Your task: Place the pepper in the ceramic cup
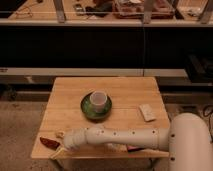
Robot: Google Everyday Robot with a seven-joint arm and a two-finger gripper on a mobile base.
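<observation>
Camera view, left end first: what do you have there?

— I see the pepper (47, 142), dark red and slim, on the front-left corner of the wooden table (65, 95). Its tapered end points left, away from the fingers (56, 148). Its right end runs straight into the gripper (57, 145), and as far as I can make out the fingers are open at that end, with nothing else between them

— And where does the gripper sit?

— Close to the table's front edge, near that same corner. It is on the end of my arm (120, 137), a pale tube with a row of dark dots that stretches off to the right of the fingers along the front edge

— Keep going right

— Right of the fingers and farther back, around the middle of the table, I see the green plate (86, 109), round and dark. The ceramic cup (98, 100) stands upright on it with its mouth up, well apart from the pepper. Farther right again, a small pale block (146, 112) lies flat near the table's right edge, clear of the plate

— And the far right?

— There the arm meets the robot's rounded white body (192, 145), at the table's front-right corner. Well behind the fingers, past the table, a dark counter (100, 45) runs across the whole view, with clutter on top that I cannot identify
</observation>
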